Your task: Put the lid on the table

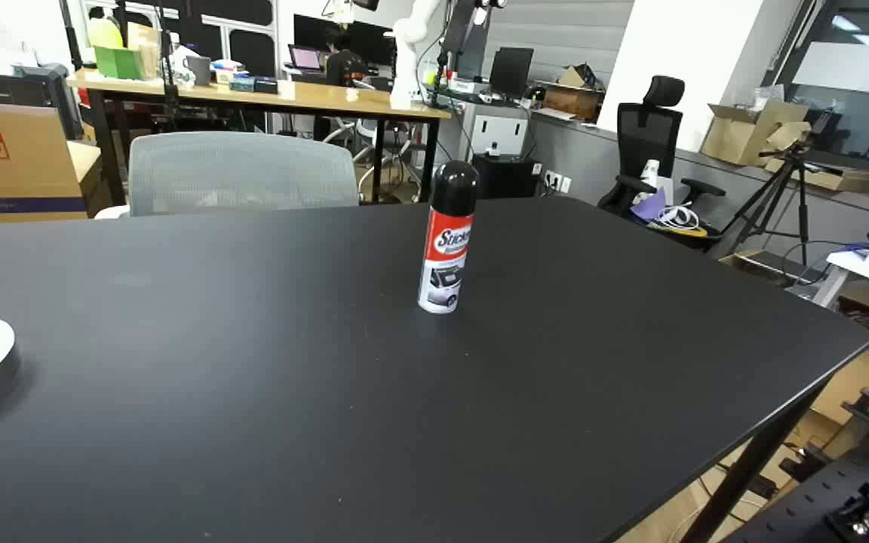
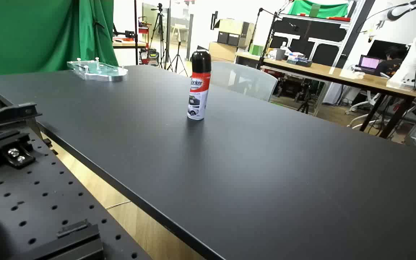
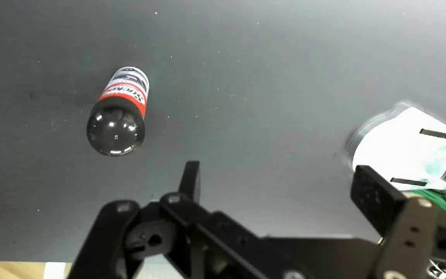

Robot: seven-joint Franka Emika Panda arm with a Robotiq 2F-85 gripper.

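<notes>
Lid sits on upright can; gripper, jaws wide, holds nothing. Off-centre contact could topple the can; a tight lid could carry it up too.

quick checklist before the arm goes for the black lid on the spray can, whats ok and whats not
1. Gripper open: ok, fingers well apart.
2. Lid on top of the spray can: ok.
3. Spray can standing on the table: ok in both exterior views.
4. Lid between the fingers: not ok, left of both fingertips in the wrist view.
5. Lid loose enough to lift: cannot tell.
</notes>
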